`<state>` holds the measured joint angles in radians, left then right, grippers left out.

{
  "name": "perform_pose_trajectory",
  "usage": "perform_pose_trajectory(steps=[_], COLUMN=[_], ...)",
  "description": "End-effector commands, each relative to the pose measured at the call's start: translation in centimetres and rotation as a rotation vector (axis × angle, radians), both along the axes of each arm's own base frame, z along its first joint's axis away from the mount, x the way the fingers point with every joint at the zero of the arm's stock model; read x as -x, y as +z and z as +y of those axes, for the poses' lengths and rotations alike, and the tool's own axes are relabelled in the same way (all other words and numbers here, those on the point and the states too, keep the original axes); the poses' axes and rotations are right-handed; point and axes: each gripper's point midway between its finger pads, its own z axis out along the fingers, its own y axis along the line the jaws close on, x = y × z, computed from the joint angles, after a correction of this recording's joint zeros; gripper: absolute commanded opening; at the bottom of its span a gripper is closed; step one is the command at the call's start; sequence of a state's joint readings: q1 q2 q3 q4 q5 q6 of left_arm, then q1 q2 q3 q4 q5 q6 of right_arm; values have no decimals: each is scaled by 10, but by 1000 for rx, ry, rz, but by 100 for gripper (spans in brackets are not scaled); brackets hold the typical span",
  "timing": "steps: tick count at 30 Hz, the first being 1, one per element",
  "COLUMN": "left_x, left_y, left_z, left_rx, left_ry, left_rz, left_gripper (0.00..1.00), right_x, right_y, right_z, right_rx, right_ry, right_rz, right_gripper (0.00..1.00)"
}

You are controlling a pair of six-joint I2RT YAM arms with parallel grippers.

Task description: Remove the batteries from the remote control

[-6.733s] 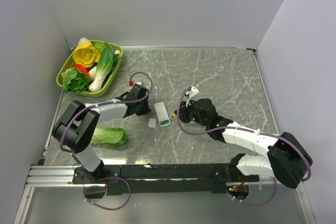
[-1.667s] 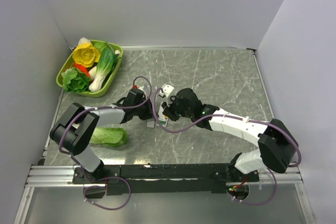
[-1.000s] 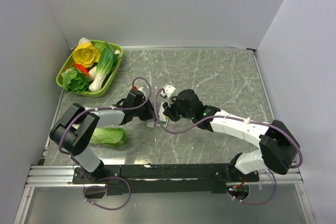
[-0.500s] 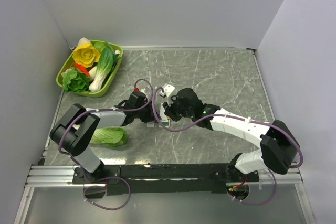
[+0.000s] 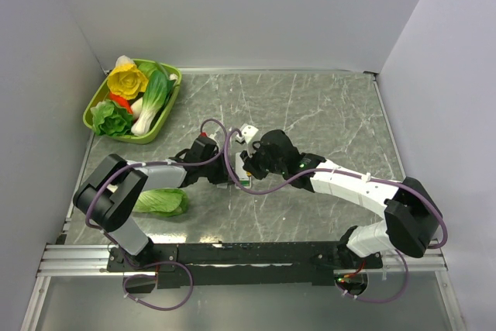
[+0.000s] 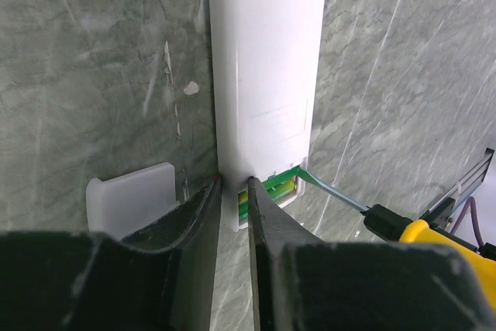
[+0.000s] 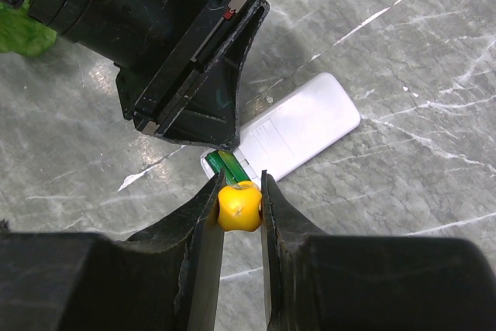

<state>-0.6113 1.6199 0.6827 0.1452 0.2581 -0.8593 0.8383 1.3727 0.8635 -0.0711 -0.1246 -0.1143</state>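
- right claw (image 7: 240,185) clamped on screwdriver (image 7: 239,207); tip at batteries (image 6: 277,187), in end of remote control (image 7: 298,133) just ahead of claw
- lever gently upward, no sideways slip
- left claw (image 6: 234,191) barely parted astride remote's near corner, hold uncertain; should steady it

walls (image 5: 232,5): plain pale grey | tabletop (image 5: 325,114): grey-green marble, white veins | light: even

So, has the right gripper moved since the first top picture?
Yes. The right gripper has moved left, toward the green basket, and now holds the screwdriver at the remote control, at its open end.
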Motion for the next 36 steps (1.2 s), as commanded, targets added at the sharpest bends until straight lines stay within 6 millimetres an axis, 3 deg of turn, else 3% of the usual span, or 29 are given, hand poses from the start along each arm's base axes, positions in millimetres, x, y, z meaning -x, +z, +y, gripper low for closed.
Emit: perform_pose_trajectory(steps=[1,19,27,32,36], left_x=[7,10,9,11,13], left_y=[-6,-14,-13,-20,-25], left_z=[-4,-6,-6,-2,0], left_rx=[-5,6,8,-16,-26], left_ry=[-27,-25,-19,-9,-2], left_rz=[31,60,57,74,86], left_gripper=[23,15,14,13,13], right_x=[12,27,38,36,34], right_y=[-13,-49,-66,-72,-65], right_z=[-4,-8,2,-18,-33], right_rx=[37,101,118,137,69], right_ry=[29,73,138,53,-79], right_rz=[37,112,200,179,166], right_gripper=[0,0,0,0,0])
